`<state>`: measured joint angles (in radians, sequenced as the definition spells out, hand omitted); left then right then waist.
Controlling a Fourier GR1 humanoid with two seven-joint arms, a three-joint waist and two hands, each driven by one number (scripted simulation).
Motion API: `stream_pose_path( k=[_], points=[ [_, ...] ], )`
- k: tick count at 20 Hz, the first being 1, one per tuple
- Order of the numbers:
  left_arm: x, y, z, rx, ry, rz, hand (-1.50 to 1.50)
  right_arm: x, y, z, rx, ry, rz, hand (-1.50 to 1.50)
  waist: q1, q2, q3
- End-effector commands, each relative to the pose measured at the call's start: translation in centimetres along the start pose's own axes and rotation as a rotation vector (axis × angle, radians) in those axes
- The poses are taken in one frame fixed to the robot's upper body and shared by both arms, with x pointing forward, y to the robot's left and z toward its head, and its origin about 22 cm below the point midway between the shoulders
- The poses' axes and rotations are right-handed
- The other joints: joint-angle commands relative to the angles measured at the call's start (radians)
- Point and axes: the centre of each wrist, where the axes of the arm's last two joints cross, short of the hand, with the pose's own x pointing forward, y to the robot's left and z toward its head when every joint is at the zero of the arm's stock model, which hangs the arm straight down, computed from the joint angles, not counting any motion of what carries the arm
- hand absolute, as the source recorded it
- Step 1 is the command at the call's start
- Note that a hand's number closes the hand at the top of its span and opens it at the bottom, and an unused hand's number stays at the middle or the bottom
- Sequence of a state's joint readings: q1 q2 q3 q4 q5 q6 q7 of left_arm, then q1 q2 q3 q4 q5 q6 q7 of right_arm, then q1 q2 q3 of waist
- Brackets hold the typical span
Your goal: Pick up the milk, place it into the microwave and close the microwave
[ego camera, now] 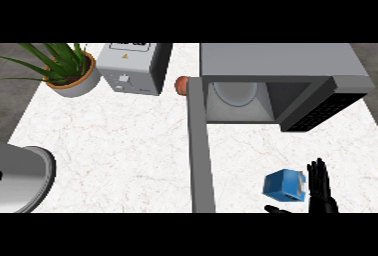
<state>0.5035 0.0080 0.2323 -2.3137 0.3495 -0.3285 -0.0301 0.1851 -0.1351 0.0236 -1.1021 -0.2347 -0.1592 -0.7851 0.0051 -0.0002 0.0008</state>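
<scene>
Now: boxy blue milk (284,185) | right hand (320,187) beside, fingers straight

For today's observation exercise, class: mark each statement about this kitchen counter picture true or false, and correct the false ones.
1. The microwave door is shut. False: it stands open.
2. The milk is inside the microwave. False: it sits on the counter.
3. The right hand is beside the milk, fingers straight. True.
4. A potted plant stands at the counter's far left. True.
5. The right hand holds the milk. False: it is open.
</scene>
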Motion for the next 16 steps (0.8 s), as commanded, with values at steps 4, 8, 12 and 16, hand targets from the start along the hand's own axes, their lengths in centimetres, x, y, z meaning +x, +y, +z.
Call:
stream_pose_path(
  k=[4, 8, 12, 16],
  points=[
    [0.1, 0.3, 0.4, -0.009, 0.008, -0.004, -1.50, -1.0, 2.0, -0.5, 0.212, -0.095, -0.240, 1.50, 0.005, -0.001, 0.000],
    [-0.4, -0.2, 0.1, -0.003, 0.012, 0.016, -1.50, 0.2, 2.2, -1.2, 0.076, -0.196, -0.036, 1.50, -0.003, -0.001, -0.001],
    [0.0, 0.7, 1.2, 0.004, -0.012, 0.011, -1.50, 0.2, 3.0, -2.0, -0.056, -0.205, 0.030, 1.50, 0.002, -0.001, -0.001],
    [-0.6, 1.9, 0.1, -0.004, 0.014, 0.029, -1.50, 2.7, 4.0, -1.1, -0.005, -0.261, -0.063, 1.50, -0.004, -0.001, -0.001]
  ],
)
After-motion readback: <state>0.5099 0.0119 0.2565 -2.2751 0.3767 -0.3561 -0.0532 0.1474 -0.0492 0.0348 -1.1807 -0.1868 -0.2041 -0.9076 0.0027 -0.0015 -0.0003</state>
